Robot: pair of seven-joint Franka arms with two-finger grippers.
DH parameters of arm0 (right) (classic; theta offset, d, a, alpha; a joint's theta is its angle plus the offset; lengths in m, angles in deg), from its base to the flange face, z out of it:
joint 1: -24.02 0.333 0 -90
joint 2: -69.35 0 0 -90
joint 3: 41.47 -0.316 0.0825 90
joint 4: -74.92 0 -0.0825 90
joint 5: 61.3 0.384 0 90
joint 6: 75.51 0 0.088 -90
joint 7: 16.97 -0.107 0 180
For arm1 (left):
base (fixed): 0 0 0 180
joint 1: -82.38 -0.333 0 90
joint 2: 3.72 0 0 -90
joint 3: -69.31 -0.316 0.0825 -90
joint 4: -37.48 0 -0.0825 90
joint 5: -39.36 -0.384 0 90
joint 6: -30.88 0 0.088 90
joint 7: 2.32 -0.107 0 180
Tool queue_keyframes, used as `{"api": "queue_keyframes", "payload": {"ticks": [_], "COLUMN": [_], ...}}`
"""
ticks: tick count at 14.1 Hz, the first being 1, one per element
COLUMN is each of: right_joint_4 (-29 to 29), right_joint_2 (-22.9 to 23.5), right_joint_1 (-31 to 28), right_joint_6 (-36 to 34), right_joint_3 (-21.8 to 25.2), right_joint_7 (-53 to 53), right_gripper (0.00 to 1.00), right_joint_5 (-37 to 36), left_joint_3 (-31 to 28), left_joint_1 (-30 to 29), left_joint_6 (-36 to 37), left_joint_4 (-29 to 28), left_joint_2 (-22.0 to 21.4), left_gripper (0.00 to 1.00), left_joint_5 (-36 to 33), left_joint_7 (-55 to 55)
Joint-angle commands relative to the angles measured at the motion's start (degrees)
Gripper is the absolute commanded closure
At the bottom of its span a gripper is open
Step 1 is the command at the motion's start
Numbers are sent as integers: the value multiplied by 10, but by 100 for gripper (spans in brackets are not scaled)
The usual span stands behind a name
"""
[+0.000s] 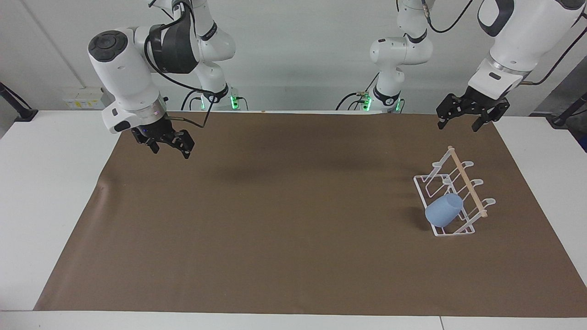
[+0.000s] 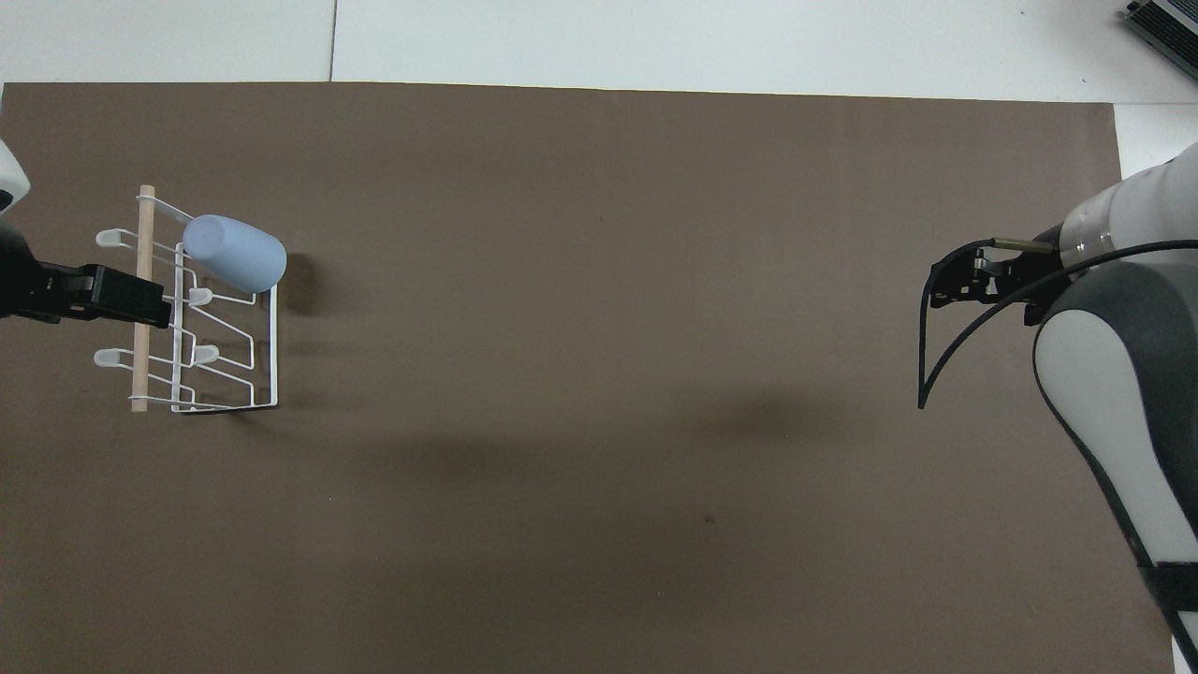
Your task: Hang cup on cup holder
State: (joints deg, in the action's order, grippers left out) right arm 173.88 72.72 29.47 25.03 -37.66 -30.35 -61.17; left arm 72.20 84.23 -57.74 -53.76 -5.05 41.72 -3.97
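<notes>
The light-blue cup (image 1: 443,210) hangs tilted over a prong of the white wire cup holder (image 1: 466,181), at the holder's end farther from the robots. In the overhead view the cup (image 2: 234,253) sits on the holder (image 2: 140,379) in the same way. The holder stands on the brown mat toward the left arm's end of the table. My left gripper (image 1: 458,125) is open and empty, raised high above the holder, apart from it. My right gripper (image 1: 170,150) is open and empty, raised over the mat at the right arm's end.
A brown mat (image 1: 275,220) covers most of the white table (image 1: 41,183). A black cable (image 2: 928,346) loops off the right wrist. Nothing else stands on the mat.
</notes>
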Motion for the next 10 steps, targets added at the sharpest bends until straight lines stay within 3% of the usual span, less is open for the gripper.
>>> {"api": "queue_keyframes", "payload": {"ticks": [1, 10], "right_joint_4": [6, 6], "right_joint_2": [-8, -8], "right_joint_1": [-1, -2], "right_joint_6": [1, 1], "right_joint_3": [1, 1], "right_joint_7": [-5, -5], "right_gripper": [0, 0], "right_joint_5": [13, 13], "left_joint_3": [-3, -3], "left_joint_1": [-3, -4], "left_joint_6": [10, 6], "left_joint_4": [-12, -23], "left_joint_2": [-11, -16], "left_gripper": [0, 0], "left_joint_5": [5, 5], "left_joint_7": [-6, -7]}}
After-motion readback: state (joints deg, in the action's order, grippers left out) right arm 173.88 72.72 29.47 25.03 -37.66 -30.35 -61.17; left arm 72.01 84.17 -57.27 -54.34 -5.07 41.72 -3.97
